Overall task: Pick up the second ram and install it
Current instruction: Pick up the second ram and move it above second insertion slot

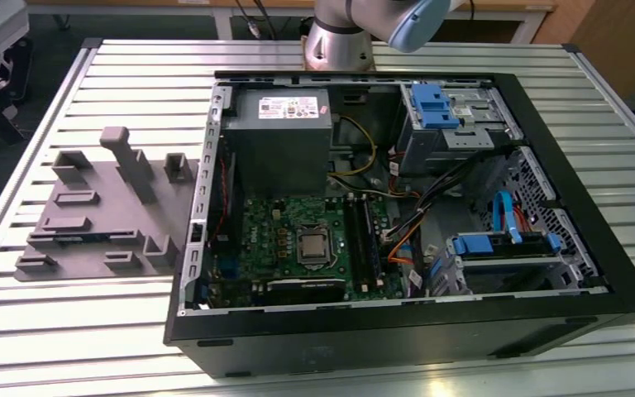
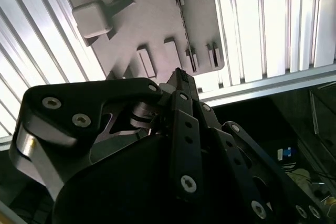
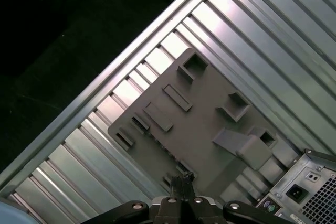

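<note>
Reaching stage of the pick, by the look of it; nothing lifted yet. Far left on the slatted desk [image 1: 75, 331]: grey holder tray [image 1: 119, 211], with the second ram [image 1: 75, 240] lying as a thin blue-green strip along its near-left part. Above that tray in both wrist views: end effector [image 3: 182, 181], closed tight, nothing seen in its grip. Further right: open computer case [image 1: 350, 341], green motherboard [image 1: 262, 240] inside, black memory slots [image 1: 357, 240] beside the processor socket [image 1: 313, 245]. Likely calls for opening the end effector and lining up lengthwise over the strip before any descent.
</note>
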{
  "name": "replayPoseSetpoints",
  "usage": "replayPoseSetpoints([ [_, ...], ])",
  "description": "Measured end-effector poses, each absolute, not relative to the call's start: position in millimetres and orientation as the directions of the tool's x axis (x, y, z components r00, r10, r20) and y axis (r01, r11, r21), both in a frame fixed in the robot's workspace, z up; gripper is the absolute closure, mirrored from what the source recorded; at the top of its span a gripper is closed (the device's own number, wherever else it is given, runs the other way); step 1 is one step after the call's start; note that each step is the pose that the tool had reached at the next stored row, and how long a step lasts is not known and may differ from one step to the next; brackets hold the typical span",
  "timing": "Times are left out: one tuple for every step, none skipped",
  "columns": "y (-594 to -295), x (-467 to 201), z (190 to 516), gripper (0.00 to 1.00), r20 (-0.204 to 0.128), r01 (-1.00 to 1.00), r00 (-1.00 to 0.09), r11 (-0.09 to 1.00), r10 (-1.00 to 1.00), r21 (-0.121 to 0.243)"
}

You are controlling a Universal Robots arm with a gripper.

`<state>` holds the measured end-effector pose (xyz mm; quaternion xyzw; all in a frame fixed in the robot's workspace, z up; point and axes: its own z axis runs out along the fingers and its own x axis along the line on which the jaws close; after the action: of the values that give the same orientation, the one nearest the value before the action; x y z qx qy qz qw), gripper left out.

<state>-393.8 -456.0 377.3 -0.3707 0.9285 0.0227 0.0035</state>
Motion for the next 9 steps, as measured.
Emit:
replayPoseSetpoints([
  [-456.0,-393.8,377.1,0.89,-0.023,-0.692,-0.722,0.721,-0.691,0.04],
  [-456.0,-393.8,377.0,0.89,-0.023,-0.695,-0.719,0.718,-0.694,0.04],
  [-456.0,-393.8,376.9,0.89,-0.023,-0.698,-0.716,0.715,-0.697,0.039],
  [-456.0,-393.8,376.8,0.89,-0.023,-0.701,-0.713,0.712,-0.701,0.04],
  [-456.0,-393.8,376.7,0.89,-0.023,-0.704,-0.71,0.709,-0.704,0.039],
  [-456.0,-393.8,376.6,0.89,-0.023,-0.707,-0.707,0.706,-0.707,0.04],
  [-456.0,-393.8,376.5,0.89,-0.023,-0.71,-0.704,0.703,-0.709,0.04],
  [-456.0,-393.8,376.4,0.89,-0.023,-0.713,-0.701,0.7,-0.713,0.04],
  [-456.0,-393.8,376.3,0.89,-0.023,-0.716,-0.698,0.697,-0.715,0.04],
])
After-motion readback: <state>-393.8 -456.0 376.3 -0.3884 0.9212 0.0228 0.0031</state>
